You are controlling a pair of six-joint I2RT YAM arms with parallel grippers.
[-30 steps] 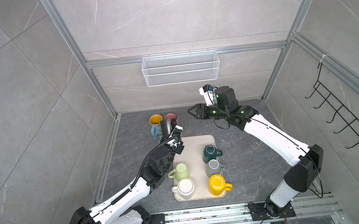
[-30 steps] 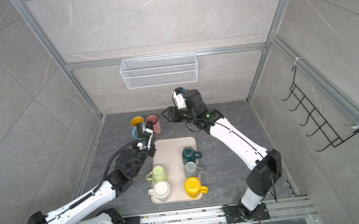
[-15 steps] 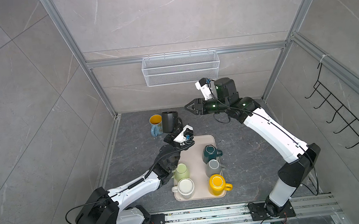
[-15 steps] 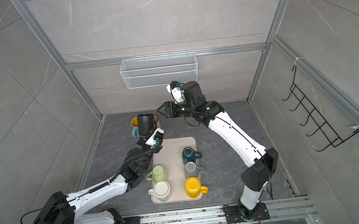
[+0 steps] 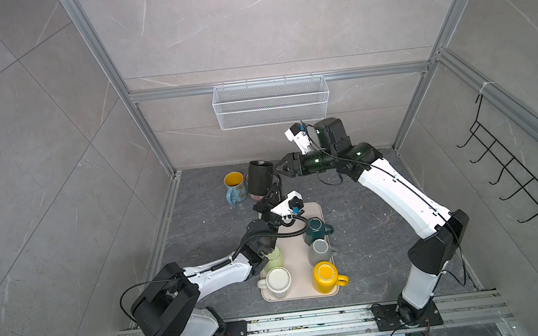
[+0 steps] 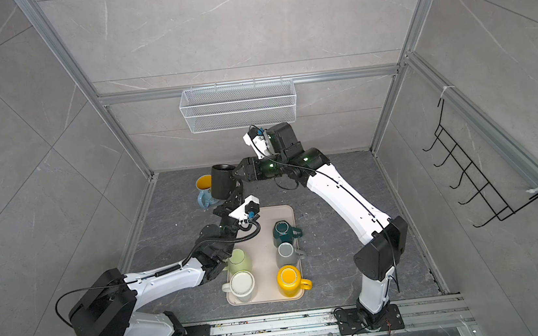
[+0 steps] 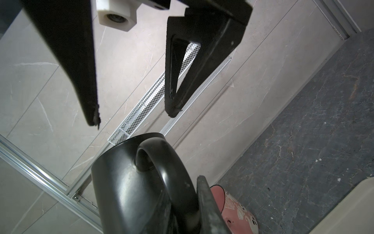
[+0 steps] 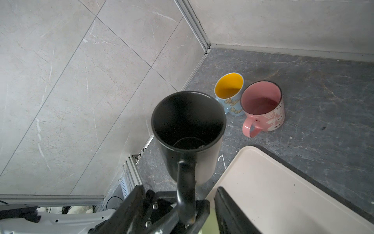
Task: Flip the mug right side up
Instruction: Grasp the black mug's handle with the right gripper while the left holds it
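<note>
Black mug [image 5: 259,180] mouth up, held off the floor near the back-left corner. Left gripper [image 5: 274,190] is clamped on its handle. Right gripper [image 5: 275,170] is spread apart just beside the rim; contact unclear. Pink mug [image 8: 263,105] is mostly hidden behind the black mug in both top views.

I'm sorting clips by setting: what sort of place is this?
Probably a lab test cell mocked up as a kitchen corner: tiled walls, a wire basket, a tray of mugs, two robot arms.
</note>
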